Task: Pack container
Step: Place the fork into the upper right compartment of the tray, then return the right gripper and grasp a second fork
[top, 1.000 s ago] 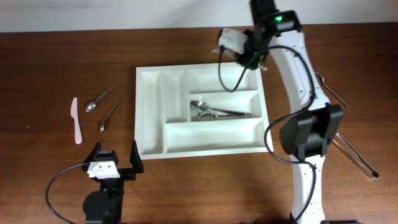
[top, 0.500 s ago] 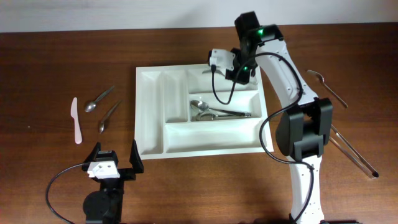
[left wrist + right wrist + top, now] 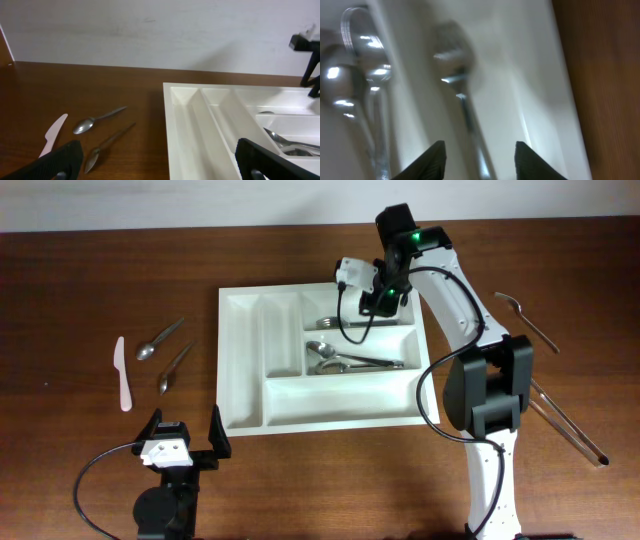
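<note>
Judged as releasing a fork (image 3: 457, 90) into the top long compartment of the container (image 3: 222, 360), mid-table, with right gripper (image 3: 480, 155) spread just above it at one o'clock and left gripper (image 3: 185, 438) spread, idle, at seven; next, lifting clear toward loose cutlery (image 3: 527, 323) at three o'clock.

White container (image 3: 243, 365), dark brown table (image 3: 80, 280)

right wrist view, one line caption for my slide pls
Right gripper open over a fork lying in the white tray, spoons in the next compartment
</note>
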You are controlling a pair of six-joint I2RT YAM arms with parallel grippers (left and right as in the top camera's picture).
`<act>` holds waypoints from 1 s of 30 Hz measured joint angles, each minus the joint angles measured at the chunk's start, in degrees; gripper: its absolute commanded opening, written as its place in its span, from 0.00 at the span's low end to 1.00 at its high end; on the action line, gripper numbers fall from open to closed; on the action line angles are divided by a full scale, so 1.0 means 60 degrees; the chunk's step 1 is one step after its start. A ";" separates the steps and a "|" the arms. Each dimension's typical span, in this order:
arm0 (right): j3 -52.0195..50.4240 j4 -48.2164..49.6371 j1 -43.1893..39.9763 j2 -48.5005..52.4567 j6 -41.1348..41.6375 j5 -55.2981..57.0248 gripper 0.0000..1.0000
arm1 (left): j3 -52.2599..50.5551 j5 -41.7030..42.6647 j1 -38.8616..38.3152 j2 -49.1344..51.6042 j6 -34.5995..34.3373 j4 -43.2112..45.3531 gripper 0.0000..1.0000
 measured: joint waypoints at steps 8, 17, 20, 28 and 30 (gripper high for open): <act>0.2313 -0.1133 -0.1140 0.0018 0.2827 0.3340 0.56 | 0.0000 0.0000 0.0000 0.0000 0.0000 0.0000 0.99; 0.2320 -0.1953 -0.4091 0.0022 0.4116 0.3938 0.66 | 0.0000 0.0000 0.0000 0.0000 0.0000 0.0000 0.99; 0.2135 -0.1938 -0.4878 0.0022 0.3960 0.3424 0.66 | 0.0000 0.0000 0.0000 0.0000 0.0000 0.0000 0.99; 0.0707 -0.0914 -0.5960 0.0022 0.3140 0.2696 0.66 | 0.0000 0.0000 0.0000 0.0000 0.0000 0.0000 0.99; 0.0033 -0.0579 -0.6087 0.0025 0.2940 0.2645 0.65 | 0.0000 0.0000 0.0000 0.0000 0.0000 0.0000 0.99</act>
